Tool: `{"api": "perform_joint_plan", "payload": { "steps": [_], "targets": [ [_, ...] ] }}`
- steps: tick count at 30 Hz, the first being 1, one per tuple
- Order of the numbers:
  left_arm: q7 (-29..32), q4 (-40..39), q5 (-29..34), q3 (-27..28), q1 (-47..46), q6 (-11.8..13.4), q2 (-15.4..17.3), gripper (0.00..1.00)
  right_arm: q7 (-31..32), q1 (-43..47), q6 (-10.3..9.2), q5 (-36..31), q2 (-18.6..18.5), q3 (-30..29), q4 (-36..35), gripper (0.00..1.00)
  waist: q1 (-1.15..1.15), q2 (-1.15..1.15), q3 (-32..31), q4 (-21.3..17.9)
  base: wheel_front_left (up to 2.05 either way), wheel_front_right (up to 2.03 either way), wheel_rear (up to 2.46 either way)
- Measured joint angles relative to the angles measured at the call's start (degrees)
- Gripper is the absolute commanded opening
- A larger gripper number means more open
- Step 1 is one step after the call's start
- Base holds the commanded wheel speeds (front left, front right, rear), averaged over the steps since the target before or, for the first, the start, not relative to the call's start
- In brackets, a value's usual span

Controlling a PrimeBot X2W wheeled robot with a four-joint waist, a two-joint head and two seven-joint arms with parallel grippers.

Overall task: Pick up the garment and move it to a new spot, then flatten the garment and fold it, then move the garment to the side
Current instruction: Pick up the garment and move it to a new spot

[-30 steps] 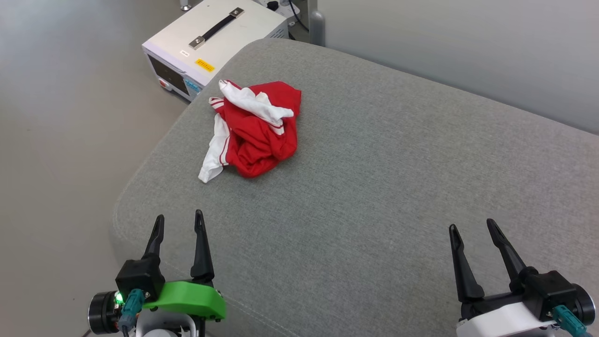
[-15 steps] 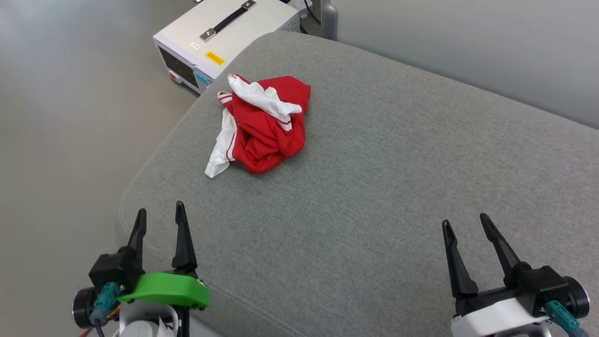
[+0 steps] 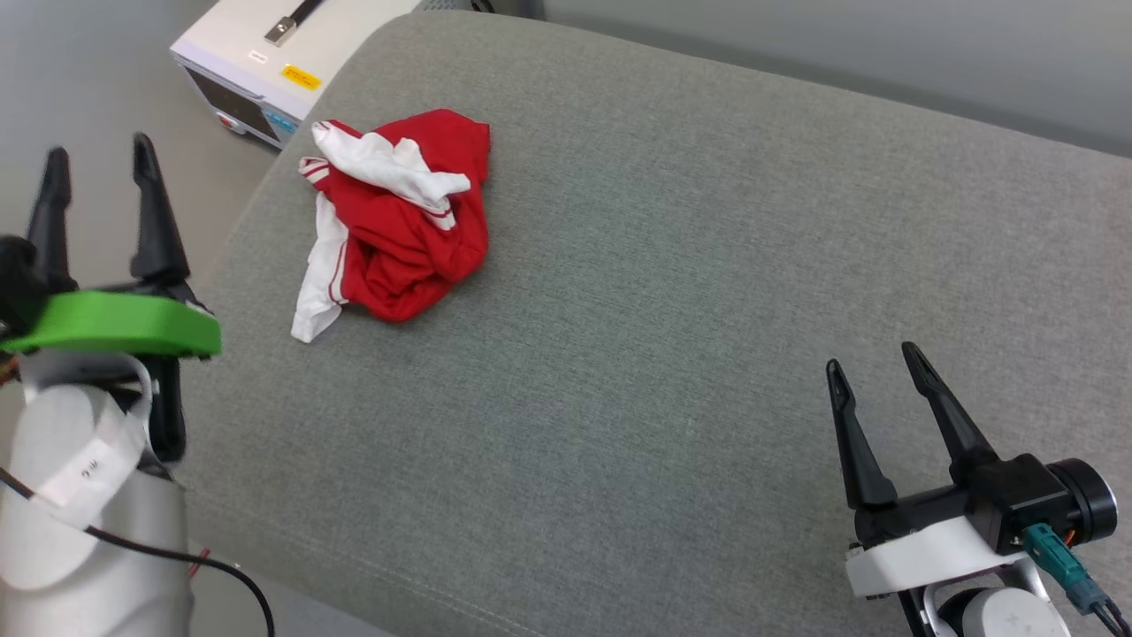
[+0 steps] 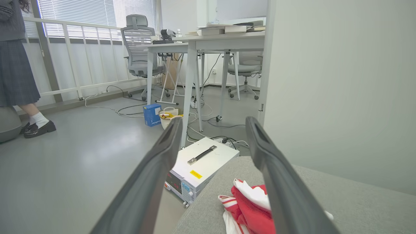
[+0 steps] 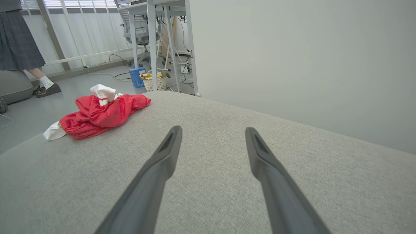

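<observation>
Lying in a crumpled heap, the garment [image 3: 398,221] rests on a grey cushion [image 3: 663,310], near its far left corner, and one white sleeve [image 3: 314,301] hangs out toward the left edge. The red cloth is bunched up and the other white parts are folded on top of it. The left tool [image 3: 98,150] is raised beside the left edge of the cushion, over the floor [image 3: 106,88], with its two dark fingers spread wide and nothing between them. The right tool [image 3: 870,356] is above the near right part of the cushion, well apart from the garment, also wide open and empty. A white box [image 3: 256,53] with a black handle stands on the floor just beyond the far left corner.
</observation>
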Motion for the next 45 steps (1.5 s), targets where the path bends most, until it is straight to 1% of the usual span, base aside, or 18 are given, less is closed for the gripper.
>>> {"api": "perform_joint_plan", "payload": {
  "steps": [2,3,6,9,14,15,17,19,24,27,31,35,37,41,45],
  "targets": [
    [0.00,1.43,-0.79,-0.44,-3.60,-0.16,2.16,1.00,0.00,-0.74,0.00,-0.25,-0.01,-0.08,-0.13,1.00,0.00,0.00,1.18,-1.04,0.00,0.00,0.00],
    [0.01,2.21,-1.51,-1.52,-5.43,-0.16,3.64,1.00,0.00,-1.18,0.00,-0.51,-0.01,-0.16,-0.25,1.00,0.00,0.00,1.84,-1.61,0.00,0.00,0.00],
    [0.01,5.02,-5.59,-6.05,-10.04,-0.36,7.76,1.00,0.00,-2.31,0.00,-0.56,-0.03,-0.38,-0.66,1.00,0.00,0.00,3.65,-3.21,0.00,0.00,0.00],
    [0.40,9.69,-11.76,-11.68,-13.95,-0.40,12.14,1.00,-0.01,-3.10,0.00,-0.56,-0.21,-0.15,-0.92,1.00,0.00,0.00,5.14,-4.91,0.00,0.00,0.00],
    [10.15,13.90,-22.50,-23.04,-20.84,-0.40,20.18,1.00,0.00,-3.87,0.00,-0.55,-0.37,0.26,-1.40,1.00,0.01,0.00,7.42,-7.50,0.00,0.00,0.00],
    [11.98,14.10,-24.31,-24.76,-21.81,-0.40,21.24,1.00,0.00,-4.10,0.00,-0.55,-0.42,0.27,-1.47,1.00,0.01,0.00,7.79,-7.83,0.00,0.00,0.00],
    [17.58,14.75,-29.05,-28.44,-23.70,-0.41,23.15,1.00,0.00,-4.39,0.00,-0.55,-0.49,0.34,-1.60,1.00,0.01,0.00,8.52,-8.49,0.00,0.00,0.00],
    [25.07,15.23,-33.23,-33.18,-25.18,-0.41,25.39,1.00,0.00,-4.69,0.00,-0.55,-0.62,0.54,-1.67,1.00,0.01,0.00,9.26,-9.19,0.00,0.00,0.00],
    [39.02,14.93,-40.47,-42.02,-28.05,-0.41,30.58,1.00,0.00,-5.89,0.00,-0.53,-0.65,0.79,-1.75,1.00,0.00,0.00,10.73,-10.78,0.00,0.00,0.00],
    [44.63,14.32,-43.23,-46.56,-28.57,-0.41,32.75,1.00,0.00,-6.41,0.00,-0.52,-0.66,0.86,-1.76,1.00,0.00,0.00,11.50,-11.61,0.00,0.00,0.00],
    [48.94,15.07,-46.75,-50.50,-28.63,-0.41,34.33,1.00,0.00,-6.53,0.00,-0.36,-0.62,0.91,-1.77,1.00,0.00,0.00,12.35,-12.80,0.00,0.00,0.00],
    [51.07,16.67,-46.74,-55.17,-28.64,-0.41,34.54,1.00,0.00,-6.53,0.00,-0.29,-0.62,0.92,-1.78,1.00,0.00,0.00,13.05,-13.48,0.00,0.00,0.00],
    [51.41,18.35,-46.71,-57.51,-28.61,-0.41,34.38,1.00,0.00,-6.58,0.00,-0.29,-0.60,1.15,-1.77,1.00,0.00,0.00,13.35,-13.77,0.00,0.00,0.00],
    [51.37,21.90,-47.14,-60.50,-28.56,-0.41,32.64,1.00,0.00,-6.91,0.00,-0.01,-0.58,1.51,-1.77,1.00,0.00,0.00,13.84,-14.30,0.00,0.00,0.00],
    [49.89,24.06,-47.26,-62.36,-28.76,-0.40,31.85,1.00,0.00,-7.03,0.00,0.16,-0.57,1.75,-1.67,1.00,-0.01,0.01,13.90,-14.61,0.00,0.00,0.00]
  ]
}}
